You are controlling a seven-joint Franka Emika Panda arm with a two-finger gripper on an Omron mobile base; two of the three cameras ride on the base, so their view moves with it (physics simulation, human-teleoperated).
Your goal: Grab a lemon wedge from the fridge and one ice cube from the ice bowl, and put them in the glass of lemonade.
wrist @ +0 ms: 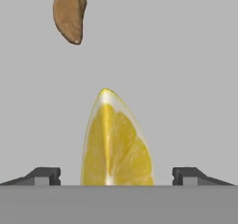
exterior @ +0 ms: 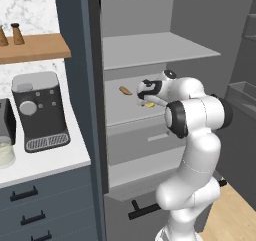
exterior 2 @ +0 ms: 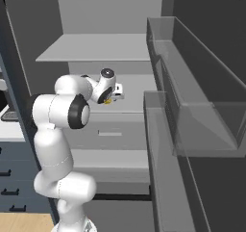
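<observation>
The fridge (exterior: 95, 85) stands open, its pale grey shelves bare to view. On the middle shelf lies the lemon wedge (wrist: 116, 141), bright yellow with a pale rind; it also peeks out under the hand as a yellow speck (exterior: 149, 105) (exterior 2: 107, 101). My gripper (wrist: 116, 176) hovers right over the wedge, open, one dark fingertip (wrist: 44, 175) on each side of it and neither touching it. From the left base view the gripper (exterior: 146, 101) reaches into the middle shelf. The ice bowl is out of view, and the glass of lemonade shows on the counter at the left edge of the left base view.
A brownish-orange elongated food item (wrist: 69, 13) (exterior: 125, 90) lies on the same shelf beyond the wedge. The fridge door with clear bins (exterior 2: 192, 110) swings out to the right. A dark coffee machine (exterior: 39, 112) sits on the white counter at left, under a wooden shelf (exterior: 35, 47).
</observation>
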